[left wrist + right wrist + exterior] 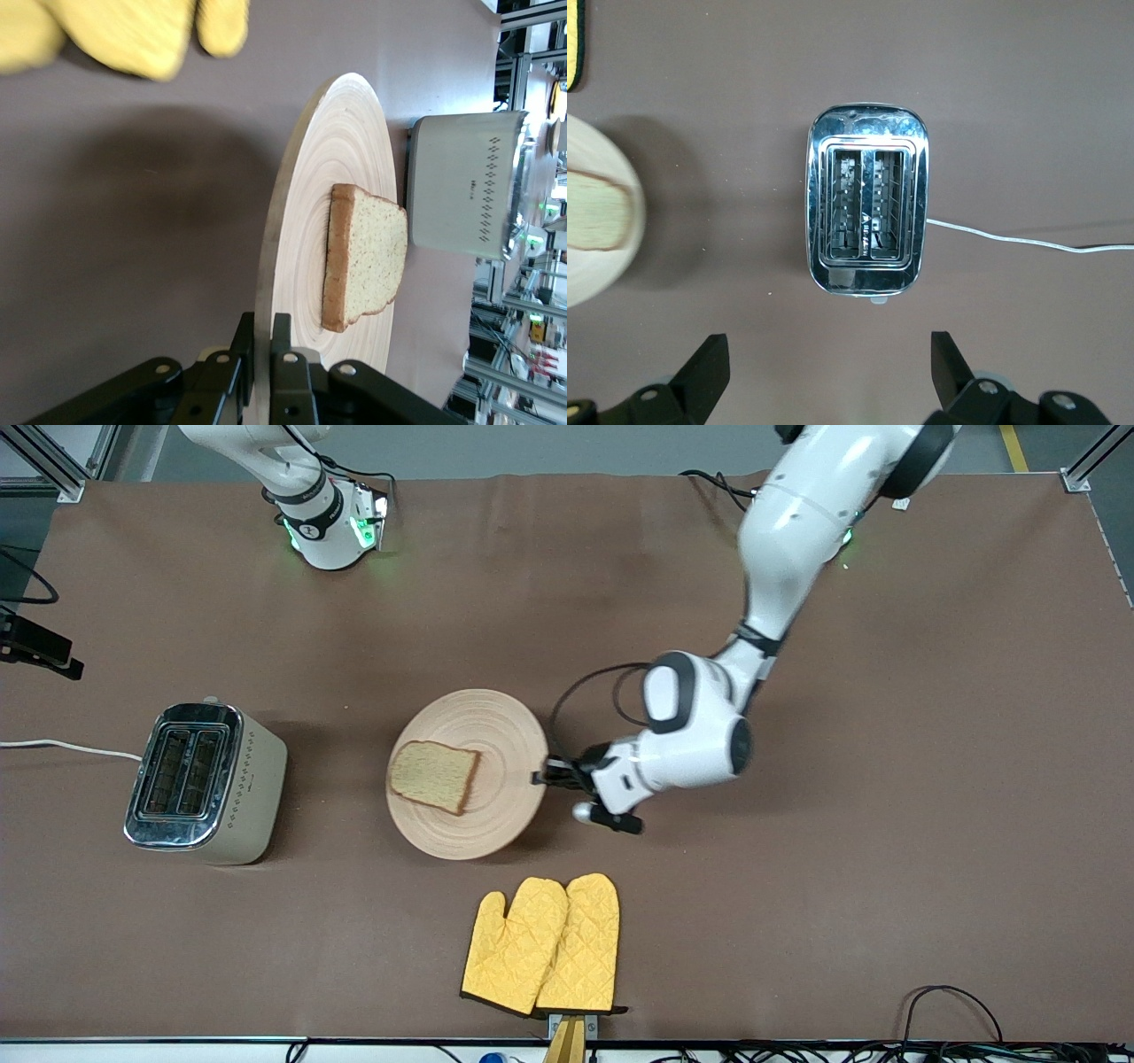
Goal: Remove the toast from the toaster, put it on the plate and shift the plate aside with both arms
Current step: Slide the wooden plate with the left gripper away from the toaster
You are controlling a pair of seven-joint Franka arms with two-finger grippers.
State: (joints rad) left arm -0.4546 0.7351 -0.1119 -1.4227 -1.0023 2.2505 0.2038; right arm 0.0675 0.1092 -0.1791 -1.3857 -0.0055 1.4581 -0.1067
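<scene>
The toast (434,777) lies flat on the round wooden plate (496,726) in the middle of the table. My left gripper (542,775) is shut on the plate's rim at the side toward the left arm's end of the table. In the left wrist view its jaws (264,332) pinch the rim edge-on, with the plate (337,142) and toast (363,257) in front of them. My right gripper (828,341) is open and empty, high over the toaster (866,212). The right wrist view also shows part of the plate (589,274) and the toast (594,221).
A silver toaster (205,782) with two empty slots stands beside the plate toward the right arm's end, its white cord trailing off. A pair of yellow oven mitts (542,945) lies nearer the front camera than the plate. Cables run along the table's front edge.
</scene>
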